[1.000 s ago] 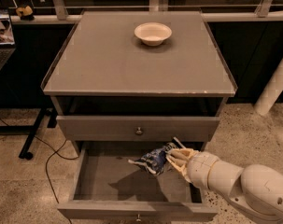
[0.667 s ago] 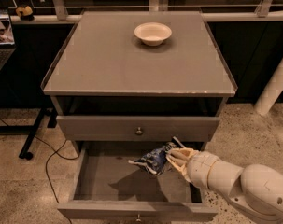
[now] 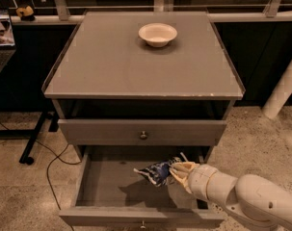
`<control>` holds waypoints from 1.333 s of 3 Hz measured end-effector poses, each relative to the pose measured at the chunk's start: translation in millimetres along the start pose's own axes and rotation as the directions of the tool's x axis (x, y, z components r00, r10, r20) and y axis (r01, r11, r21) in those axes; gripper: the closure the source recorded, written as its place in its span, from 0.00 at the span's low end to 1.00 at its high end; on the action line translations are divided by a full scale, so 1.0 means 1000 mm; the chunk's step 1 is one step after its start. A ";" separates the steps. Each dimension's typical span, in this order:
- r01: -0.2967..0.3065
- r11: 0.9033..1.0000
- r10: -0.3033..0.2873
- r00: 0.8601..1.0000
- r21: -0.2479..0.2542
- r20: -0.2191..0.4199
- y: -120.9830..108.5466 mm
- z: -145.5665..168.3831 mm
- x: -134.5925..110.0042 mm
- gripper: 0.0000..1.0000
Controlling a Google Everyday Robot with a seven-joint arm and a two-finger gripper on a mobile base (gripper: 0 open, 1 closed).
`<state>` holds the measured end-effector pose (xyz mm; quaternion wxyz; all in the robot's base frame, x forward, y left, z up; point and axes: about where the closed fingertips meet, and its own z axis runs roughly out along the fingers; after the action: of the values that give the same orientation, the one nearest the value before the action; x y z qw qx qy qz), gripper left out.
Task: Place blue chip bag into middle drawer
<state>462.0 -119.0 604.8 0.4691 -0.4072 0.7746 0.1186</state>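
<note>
- Camera view: cuts off the pale arm (image 3: 251, 196) at the right and lower edges.
- Hides the right part of the middle drawer (image 3: 107, 189) beneath that arm.
- Catches only the top of that drawer's knob (image 3: 143, 224) at the lower edge, below the gripper and to its picture-left.
- Leaves the bag's white and silver markings too small to read.
- Gripper (image 3: 177, 171): inside the open middle drawer, toward its right side, fingers pinched together on the right end of the blue chip bag (image 3: 156, 171).
- Blue chip bag: juts out to the picture-left of the gripper, crumpled, over the drawer's grey floor, with a shadow just beneath; hard to tell whether touching that floor or clear of it.
- Just above the gripper: closed upper drawer front (image 3: 102, 131) with a round metal knob (image 3: 143, 135).
- Well above and behind the gripper: cabinet top (image 3: 126, 71) bearing a white bowl (image 3: 157, 34).
- Far to the picture-left of the gripper: black cable (image 3: 48, 165) on the speckled floor.
</note>
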 end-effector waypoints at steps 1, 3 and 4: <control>-0.059 0.998 0.059 0.997 0.000 -0.056 -0.005 0.027 0.047 1.00; -0.127 0.992 0.121 0.981 -0.028 -0.154 -0.016 0.083 0.116 1.00; -0.159 0.984 0.139 0.970 -0.085 -0.202 -0.016 0.108 0.139 1.00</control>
<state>510.9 -140.1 436.2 0.3596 -0.3807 0.8383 0.1518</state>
